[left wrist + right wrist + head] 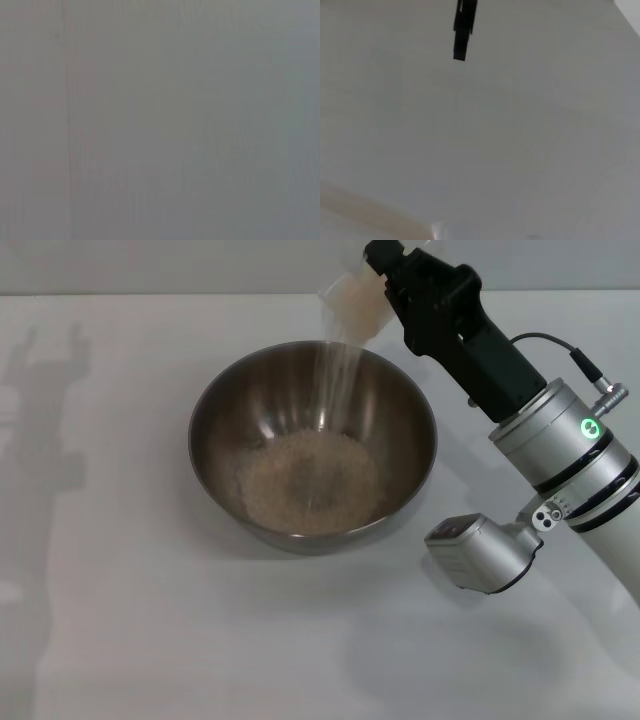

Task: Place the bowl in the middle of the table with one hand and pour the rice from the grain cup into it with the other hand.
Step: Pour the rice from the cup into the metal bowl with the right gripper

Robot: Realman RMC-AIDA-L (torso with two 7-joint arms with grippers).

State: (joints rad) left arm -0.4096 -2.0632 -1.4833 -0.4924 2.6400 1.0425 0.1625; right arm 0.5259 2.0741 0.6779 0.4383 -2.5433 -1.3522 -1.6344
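We find no words, brand names or numbers that we can read anywhere in these views. The one sign we can make out is a small round green-lit symbol [590, 427] on the silver wrist section of the right arm [560, 440], at the right of the scene; its shape is too small for us to tell. On the same arm, nearer to us, a ring of fine graduation marks [556, 508] runs along a joint, but we cannot read any figures there. Both wrist views show us only plain surfaces without lettering.
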